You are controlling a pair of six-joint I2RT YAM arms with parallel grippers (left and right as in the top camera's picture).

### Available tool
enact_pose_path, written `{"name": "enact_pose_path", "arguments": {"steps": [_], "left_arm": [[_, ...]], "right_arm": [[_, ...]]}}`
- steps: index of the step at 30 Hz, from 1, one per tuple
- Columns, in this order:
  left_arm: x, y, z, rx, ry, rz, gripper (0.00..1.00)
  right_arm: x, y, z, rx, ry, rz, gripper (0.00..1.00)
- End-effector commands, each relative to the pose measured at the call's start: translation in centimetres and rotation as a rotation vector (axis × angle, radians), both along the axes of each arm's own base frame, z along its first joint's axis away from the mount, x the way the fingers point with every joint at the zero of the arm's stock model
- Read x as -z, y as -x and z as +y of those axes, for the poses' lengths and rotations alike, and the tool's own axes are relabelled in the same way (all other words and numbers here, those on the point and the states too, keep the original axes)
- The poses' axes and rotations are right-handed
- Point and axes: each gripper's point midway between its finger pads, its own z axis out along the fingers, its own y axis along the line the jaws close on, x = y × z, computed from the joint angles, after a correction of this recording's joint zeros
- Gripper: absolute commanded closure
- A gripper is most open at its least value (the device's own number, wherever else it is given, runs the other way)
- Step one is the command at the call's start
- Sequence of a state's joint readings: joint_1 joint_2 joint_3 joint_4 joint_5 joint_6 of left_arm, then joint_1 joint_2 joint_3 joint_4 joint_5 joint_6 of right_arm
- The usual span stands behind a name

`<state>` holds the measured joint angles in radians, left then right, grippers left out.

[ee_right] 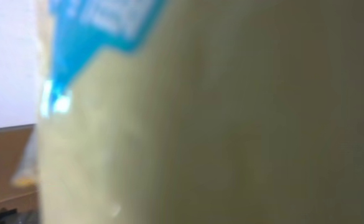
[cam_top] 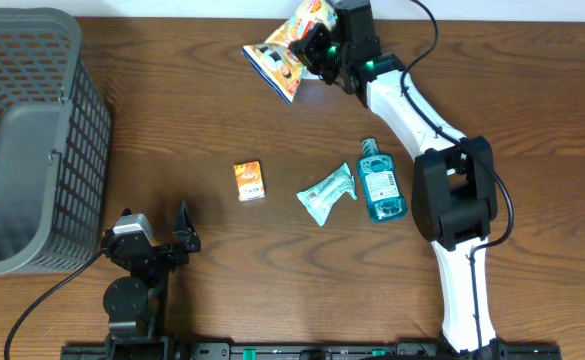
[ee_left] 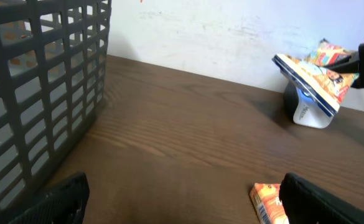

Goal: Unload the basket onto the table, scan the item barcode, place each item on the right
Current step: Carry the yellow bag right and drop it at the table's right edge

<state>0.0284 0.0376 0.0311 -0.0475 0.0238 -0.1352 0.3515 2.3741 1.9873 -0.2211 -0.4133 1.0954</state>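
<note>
One snack bag [cam_top: 287, 50] hangs pinched in the right end effector [cam_top: 324, 52] over a scanner [ee_left: 306, 111] at the worktop's [cam_top: 272, 280] far edge; the left end effector [cam_top: 157, 228] rests spread beside the basket [cam_top: 32, 130].

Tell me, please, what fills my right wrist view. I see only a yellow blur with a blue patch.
Observer: It is a snack bag, pinched by the right fingers at the far edge of the table.
Operator: Is a scanner anywhere near it?
Observer: Yes. In the left wrist view the bag hangs tilted over a small white scanner with a blue light. I cannot tell if they touch.
Operator: Which other items lie on the table?
Observer: An orange box, a teal packet and a blue mouthwash bottle lie in the middle, apart from the bag.
</note>
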Motion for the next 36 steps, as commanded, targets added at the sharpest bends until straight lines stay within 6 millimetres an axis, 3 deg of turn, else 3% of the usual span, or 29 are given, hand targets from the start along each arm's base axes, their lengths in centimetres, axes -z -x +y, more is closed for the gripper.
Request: {"name": "enact_pose_path", "arguments": {"steps": [1, 9, 12, 16, 18, 21, 23, 26, 29, 32, 34, 36], "left_arm": [[1.8, 0.1, 0.1, -0.009, 0.009, 0.047, 0.02], [1.8, 0.1, 0.1, -0.009, 0.009, 0.047, 0.02], [1.8, 0.1, 0.1, -0.009, 0.009, 0.047, 0.02], [1.8, 0.1, 0.1, -0.009, 0.009, 0.047, 0.02], [1.8, 0.1, 0.1, -0.009, 0.009, 0.047, 0.02], [1.8, 0.1, 0.1, -0.009, 0.009, 0.047, 0.02], [1.8, 0.1, 0.1, -0.009, 0.009, 0.047, 0.02], [1.8, 0.1, 0.1, -0.009, 0.009, 0.047, 0.02], [1.8, 0.1, 0.1, -0.009, 0.009, 0.047, 0.02], [1.8, 0.1, 0.1, -0.009, 0.009, 0.047, 0.02], [1.8, 0.1, 0.1, -0.009, 0.009, 0.047, 0.02], [1.8, 0.1, 0.1, -0.009, 0.009, 0.047, 0.02]], "right_arm": [[-0.3, 0.4, 0.9, -0.04, -0.037, 0.02, 0.99], [-0.4, 2.1, 1.8, -0.137, -0.098, 0.079, 0.99], [0.3, 2.9, 0.6, -0.163, -0.092, 0.135, 0.99], [0.6, 4.3, -2.8, -0.181, -0.036, 0.207, 0.99], [-1.0, 4.8, -4.7, -0.206, -0.017, 0.183, 0.99], [-5.4, 5.5, -7.3, -0.254, -0.049, 0.104, 0.99], [-8.1, 6.0, -10.6, -0.225, -0.027, 0.076, 0.99], [-9.4, 6.6, -17.6, -0.099, 0.136, 0.062, 0.99], [-8.0, 8.7, -28.4, 0.19, 0.408, 0.216, 0.99], [-6.5, 12.2, -38.2, 0.425, 0.627, 0.387, 0.99], [-5.4, 14.4, -43.4, 0.541, 0.744, 0.487, 0.99], [-4.1, 16.5, -47.2, 0.617, 0.821, 0.576, 0.99]]}}
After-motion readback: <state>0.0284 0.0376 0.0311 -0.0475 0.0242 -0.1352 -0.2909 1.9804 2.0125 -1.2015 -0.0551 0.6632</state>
